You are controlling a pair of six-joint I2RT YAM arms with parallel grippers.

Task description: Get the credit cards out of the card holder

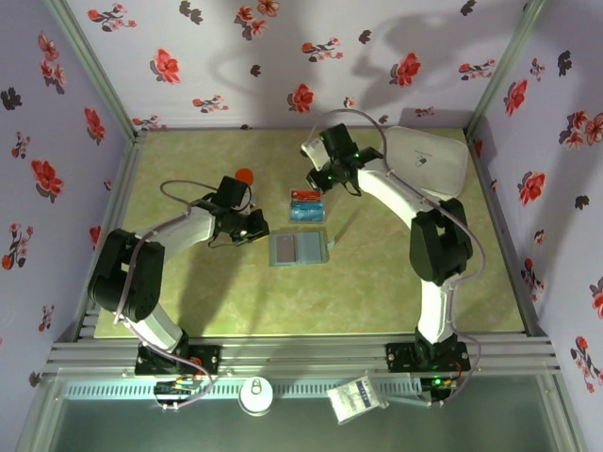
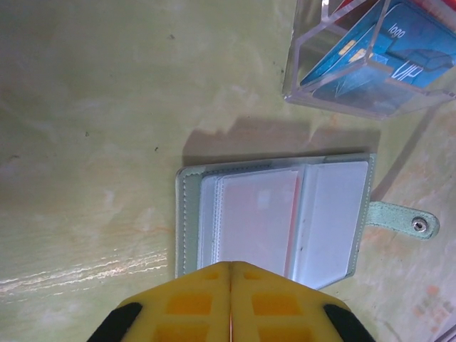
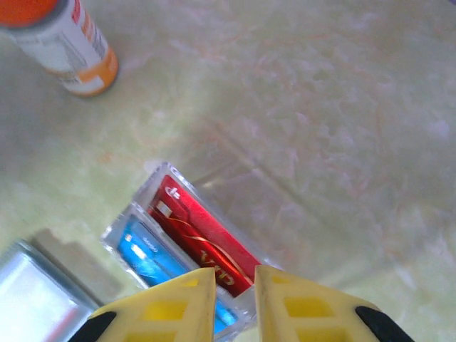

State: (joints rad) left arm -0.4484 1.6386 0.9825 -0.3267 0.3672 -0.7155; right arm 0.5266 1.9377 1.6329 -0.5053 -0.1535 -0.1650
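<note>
The card holder (image 2: 187,221) lies open and flat on the worktop (image 2: 92,142). A pinkish card (image 2: 256,221) seems to sit inside its clear pocket. That card could be hard to get out. The pocket looks snug and the holder looks light. A pull on the card may drag the whole holder along, or flip it shut. The clear box (image 2: 313,64) stands just beside the holder. A bump could push it and tip out the red card (image 3: 199,239) and the blue card (image 3: 146,256) that lie in it.

The left claw (image 2: 230,303) is closed tight with nothing in it. It is right over the holder's near edge, but does not touch it. The right claw (image 3: 234,299) is open just a little, over the end of the box. It holds nothing that I can see.
</note>
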